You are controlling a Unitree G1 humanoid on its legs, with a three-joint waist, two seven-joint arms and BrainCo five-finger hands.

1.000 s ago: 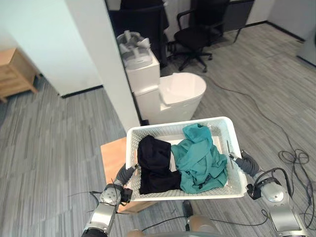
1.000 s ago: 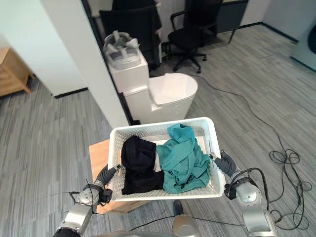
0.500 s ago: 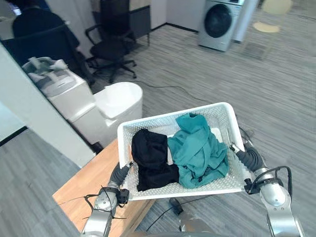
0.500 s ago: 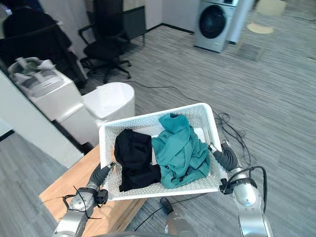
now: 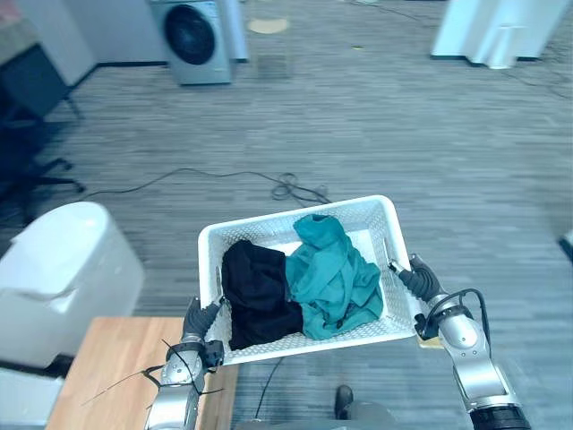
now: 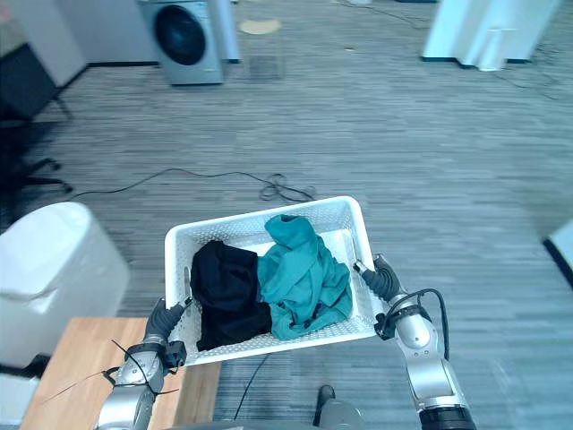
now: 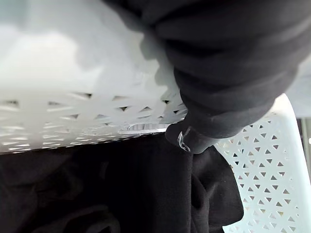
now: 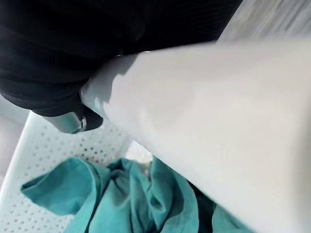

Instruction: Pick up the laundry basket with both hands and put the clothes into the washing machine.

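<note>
I carry the white laundry basket (image 5: pixel 242 231) in front of me, above the grey floor. A black garment (image 5: pixel 255 291) lies in its left half and a teal garment (image 5: pixel 333 278) in its right half. My left hand (image 5: pixel 199 321) grips the basket's left rim, with the thumb hooked over the edge (image 7: pixel 187 138). On the opposite rim sits my right hand (image 5: pixel 419 279), its thumb curled over the white edge (image 8: pixel 73 121). The washing machine (image 5: pixel 192 40), grey with a dark round door, stands far off at the upper left.
A wooden table (image 5: pixel 116 367) is at the lower left, beside a white toilet (image 5: pixel 54 269). A black office chair (image 5: pixel 27 116) stands at the left edge. Cables (image 5: pixel 291 188) loop on the floor ahead. A white unit (image 5: pixel 497 31) stands at the top right.
The camera has swung round: the chair and toilet have slid to the left and the washing machine now shows at the upper left. The basket stays in both hands, now off the table.
</note>
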